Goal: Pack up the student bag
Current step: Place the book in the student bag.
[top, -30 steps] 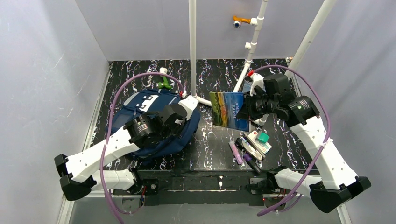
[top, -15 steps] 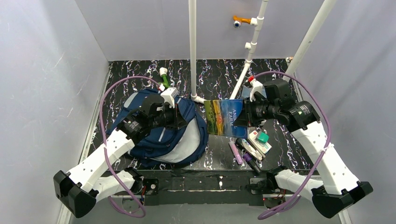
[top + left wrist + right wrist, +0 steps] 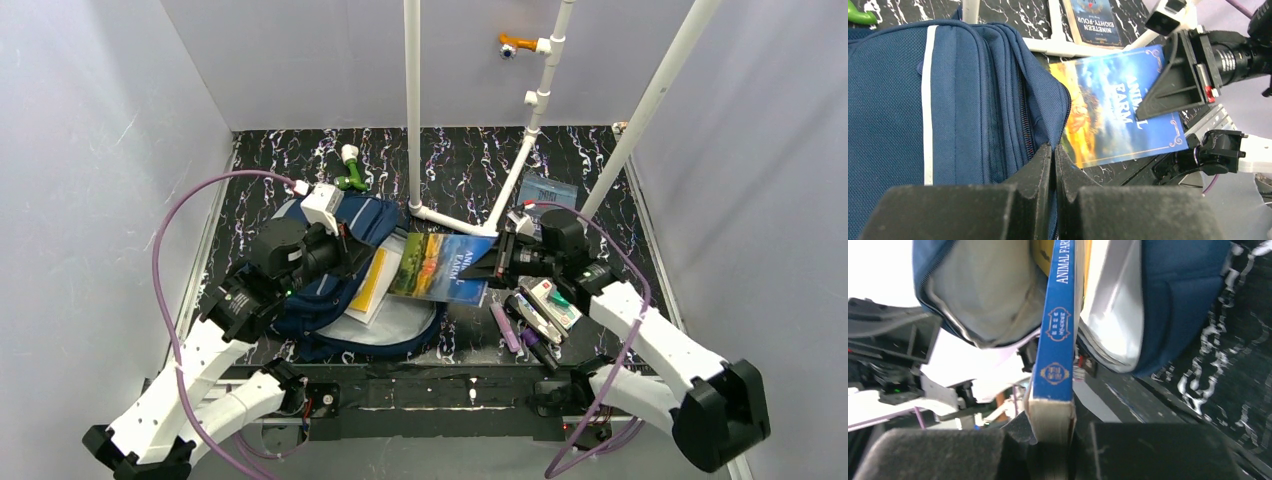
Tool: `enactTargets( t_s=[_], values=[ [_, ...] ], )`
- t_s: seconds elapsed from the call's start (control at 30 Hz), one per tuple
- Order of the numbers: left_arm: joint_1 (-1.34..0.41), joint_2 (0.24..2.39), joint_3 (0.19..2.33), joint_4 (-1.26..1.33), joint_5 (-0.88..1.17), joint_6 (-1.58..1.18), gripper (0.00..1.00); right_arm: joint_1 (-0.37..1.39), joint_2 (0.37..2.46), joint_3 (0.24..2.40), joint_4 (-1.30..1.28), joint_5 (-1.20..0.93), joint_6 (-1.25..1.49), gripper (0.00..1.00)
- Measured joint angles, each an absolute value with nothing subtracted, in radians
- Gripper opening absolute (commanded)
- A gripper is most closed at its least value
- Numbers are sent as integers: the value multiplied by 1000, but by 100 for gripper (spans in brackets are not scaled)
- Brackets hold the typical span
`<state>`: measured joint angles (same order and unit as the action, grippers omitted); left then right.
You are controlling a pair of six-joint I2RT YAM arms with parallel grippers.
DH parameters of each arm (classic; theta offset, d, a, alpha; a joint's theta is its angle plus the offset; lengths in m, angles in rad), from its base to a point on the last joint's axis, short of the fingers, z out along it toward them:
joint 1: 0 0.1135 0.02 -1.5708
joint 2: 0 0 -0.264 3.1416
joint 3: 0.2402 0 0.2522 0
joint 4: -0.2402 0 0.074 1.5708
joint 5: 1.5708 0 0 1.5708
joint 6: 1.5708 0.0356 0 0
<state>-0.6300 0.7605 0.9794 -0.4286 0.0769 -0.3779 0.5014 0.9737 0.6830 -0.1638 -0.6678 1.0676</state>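
The student bag [image 3: 318, 305], navy blue, lies at the left with its mouth held open, showing grey lining [image 3: 400, 322] and a yellow book [image 3: 372, 280] inside. My left gripper [image 3: 347, 256] is shut on the edge of the bag [image 3: 948, 100] by the zipper, with blue fabric pinched between the fingers [image 3: 1040, 160]. My right gripper [image 3: 490, 268] is shut on the top end of a blue "Animal Farm" book [image 3: 440, 265]. The book lies tilted, its far end over the bag's mouth. In the right wrist view the book's spine [image 3: 1058, 335] points into the opening of the bag [image 3: 1173, 295].
A second blue book [image 3: 548, 190] lies at the back right beside the white pipe frame [image 3: 414, 110]. Purple markers [image 3: 505, 328], pens and a white box with a green cap [image 3: 557, 300] lie under my right arm. A green object [image 3: 350, 180] sits behind the bag.
My left gripper has pulled the bag's edge back and left, opening the mouth wide. My right gripper has carried the book left and down, tipping it flat towards the opening.
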Motion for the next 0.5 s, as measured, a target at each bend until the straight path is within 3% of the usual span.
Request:
enactTargets(
  t_s=[0.23, 0.5],
  values=[
    [-630, 813, 1000, -435, 114, -376, 0, 670, 1220, 691, 245, -608, 1282, 1],
    [-629, 860, 1024, -424, 156, -387, 0, 862, 1537, 781, 540, -417, 1302, 2]
  ],
)
